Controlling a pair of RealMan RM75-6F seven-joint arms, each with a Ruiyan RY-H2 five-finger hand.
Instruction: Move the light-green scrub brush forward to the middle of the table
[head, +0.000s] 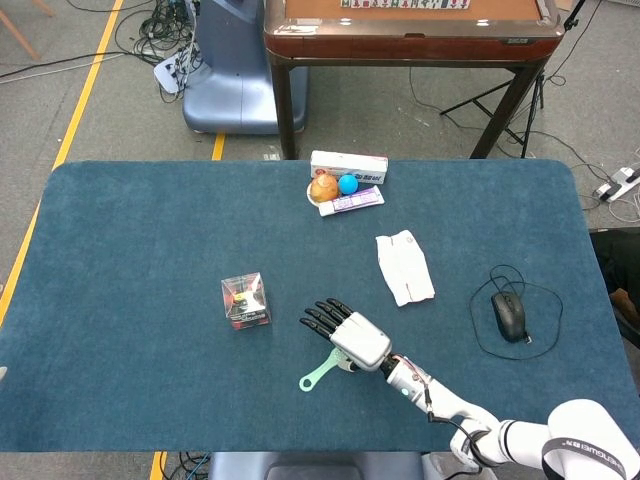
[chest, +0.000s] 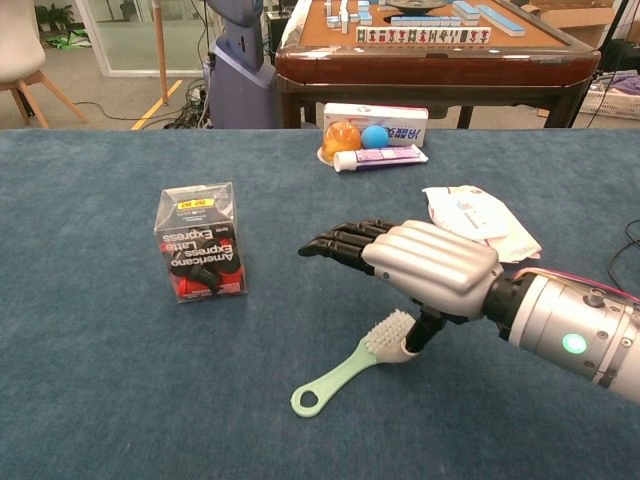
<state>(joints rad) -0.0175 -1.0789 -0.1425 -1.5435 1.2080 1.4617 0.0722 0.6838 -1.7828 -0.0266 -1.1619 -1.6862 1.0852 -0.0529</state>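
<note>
The light-green scrub brush (head: 322, 374) (chest: 350, 372) lies on the blue table a little in front of the near edge, with its ring end pointing toward me and to the left. My right hand (head: 350, 335) (chest: 430, 265) hovers flat over the bristle end, fingers stretched forward and apart. Only its thumb (chest: 425, 330) reaches down and touches the brush head. No finger closes around the brush. My left hand does not show in either view.
A clear box of coffee (head: 246, 300) (chest: 200, 243) stands left of the hand. A white packet (head: 404, 266) (chest: 478, 222) lies to the right, and a black mouse (head: 509, 315) further right. A toothpaste box with small balls (head: 348, 167) (chest: 375, 125) sits at the far edge.
</note>
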